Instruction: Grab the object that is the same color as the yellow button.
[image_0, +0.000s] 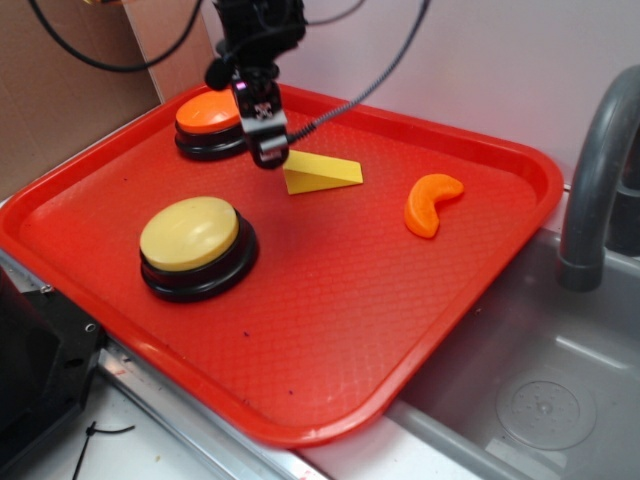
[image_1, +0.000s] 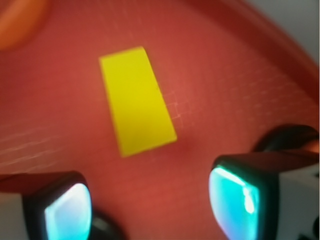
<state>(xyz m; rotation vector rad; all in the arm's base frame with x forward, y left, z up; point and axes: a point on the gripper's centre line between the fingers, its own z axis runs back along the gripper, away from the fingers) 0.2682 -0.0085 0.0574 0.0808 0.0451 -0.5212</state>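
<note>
A small bright-yellow wedge, the object (image_0: 320, 174), lies on the red tray (image_0: 330, 330) near its far middle. The wrist view has the same object (image_1: 136, 100) flat on the tray just ahead of the fingers. My gripper (image_0: 268, 152) hangs just left of the wedge's thick end, close above the tray. It is open; in the wrist view the gripper (image_1: 150, 202) has only bare red tray between its two fingers. The yellow button (image_0: 192, 236), round and pale with a black base, sits at the tray's left front.
An orange-topped button (image_0: 208, 118) stands at the tray's far left, right behind the gripper. An orange crescent segment (image_0: 430, 203) lies to the right of the wedge. A grey sink (image_0: 545, 390) with a faucet (image_0: 597, 180) borders the tray's right side.
</note>
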